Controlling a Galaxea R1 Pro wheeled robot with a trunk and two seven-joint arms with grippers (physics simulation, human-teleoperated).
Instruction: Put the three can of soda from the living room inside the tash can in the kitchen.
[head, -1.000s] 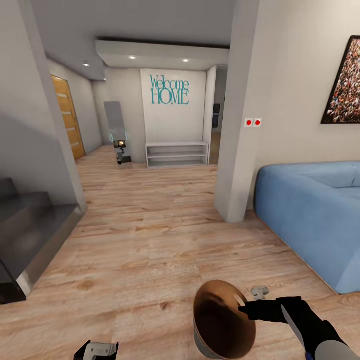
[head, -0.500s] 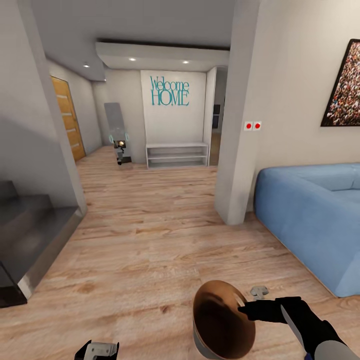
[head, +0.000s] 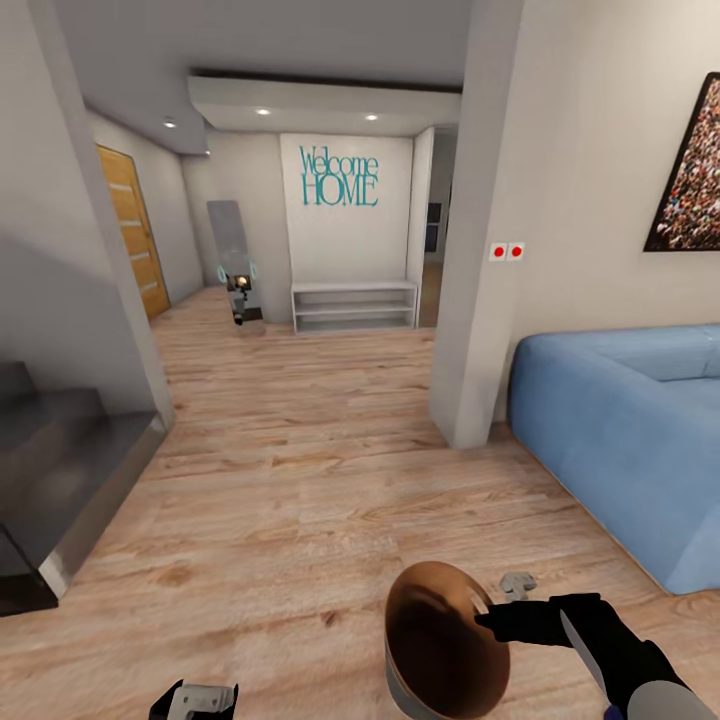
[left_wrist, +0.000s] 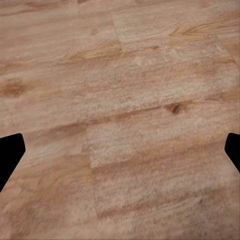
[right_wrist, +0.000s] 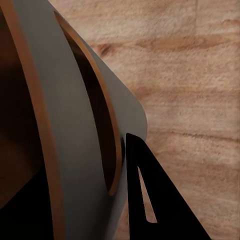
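Nearest the camera, the right hand (head: 492, 612) is closed on the rim of the tash can (head: 440, 650), holding it above the wood plank floor (head: 300, 500) with its tan-brown mouth tipped up toward the head view. In the right wrist view one black finger (right_wrist: 150, 200) lies against the bin's grey outer wall (right_wrist: 95, 150), with the brown rim curving just beside it; the other finger is hidden behind the wall. The left hand (head: 195, 698) sits low at the bottom edge of the head view, apart from the bin. Its wrist view shows both dark fingertips (left_wrist: 10, 155) spread wide with only floor planks between them, so it is open and holds nothing.

Farther on, a light blue sofa (head: 620, 420) stands to the right, against a pale wall with a picture (head: 690, 170). A dark step (head: 60, 470) lies to the left. A white pillar (head: 480, 250) carries two red buttons (head: 506, 251). Beyond, a low white shelf (head: 354, 305) stands under teal "Welcome HOME" lettering (head: 339, 178), a tall mirror (head: 230, 260) leans beside it, and a wooden door (head: 135, 235) is on the left wall
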